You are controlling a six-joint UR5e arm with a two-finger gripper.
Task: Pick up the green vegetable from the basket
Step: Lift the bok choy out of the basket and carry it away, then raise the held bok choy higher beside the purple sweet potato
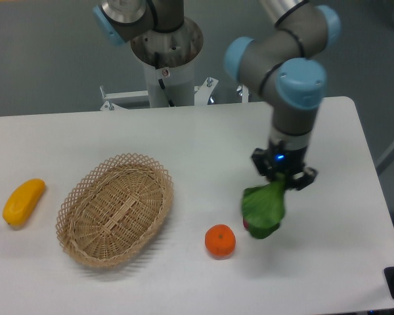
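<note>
The green vegetable, a leafy bok choy, hangs in the air over the right half of the table, to the right of the orange. My gripper is shut on its upper end, and the leaves droop down and to the left. The stalk is hidden between the fingers. The tan wicker basket sits at the left of the table with nothing in it, far from the gripper.
An orange lies between the basket and the hanging leaves. A yellow fruit rests near the left edge. A sliver of a purple eggplant shows behind the leaves. The arm's base post stands at the back.
</note>
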